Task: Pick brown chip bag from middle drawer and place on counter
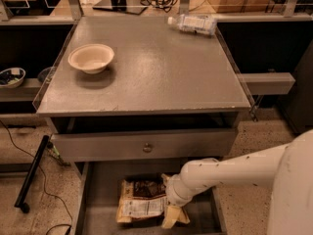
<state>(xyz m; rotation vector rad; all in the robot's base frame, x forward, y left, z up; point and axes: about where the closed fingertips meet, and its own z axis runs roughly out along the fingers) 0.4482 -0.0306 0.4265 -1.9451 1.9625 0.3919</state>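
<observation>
1. Camera view: your claw sat low inside the middle drawer, at the right edge of the brown chip bag. It was open.
2. The brown chip bag lay flat on the drawer floor, label panel up, below the knobbed drawer front.
3. On the table, a bowl stood near the left side. A clear plastic bottle lay at the far right corner, well apart.
</observation>
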